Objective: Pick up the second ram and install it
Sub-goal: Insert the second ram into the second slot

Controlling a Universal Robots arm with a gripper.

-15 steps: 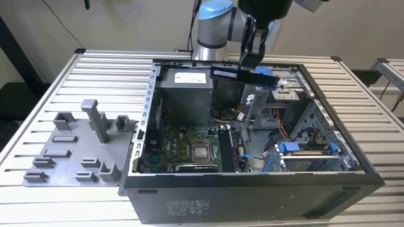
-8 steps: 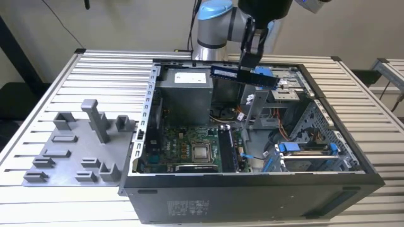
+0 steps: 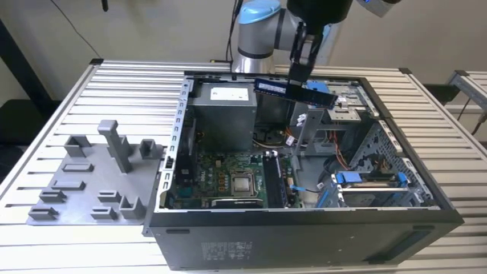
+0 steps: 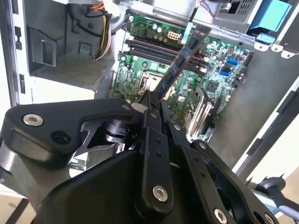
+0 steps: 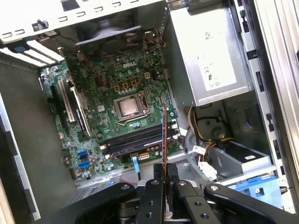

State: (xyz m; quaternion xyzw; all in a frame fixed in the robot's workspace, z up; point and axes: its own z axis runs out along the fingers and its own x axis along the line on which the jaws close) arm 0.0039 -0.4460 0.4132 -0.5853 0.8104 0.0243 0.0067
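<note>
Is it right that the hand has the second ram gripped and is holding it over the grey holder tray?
Not quite. The hand does have the second ram gripped, but it is holding it over the open computer case, not over the grey holder tray. The tray sits apart on the table, at the exterior view's left. The exterior view shows this.

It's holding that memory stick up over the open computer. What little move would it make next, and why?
Probably turn the stick to line it up with the memory slots, as it still lies across them: the gripper is shut on the second ram, which hangs above the motherboard, not yet seated.
</note>
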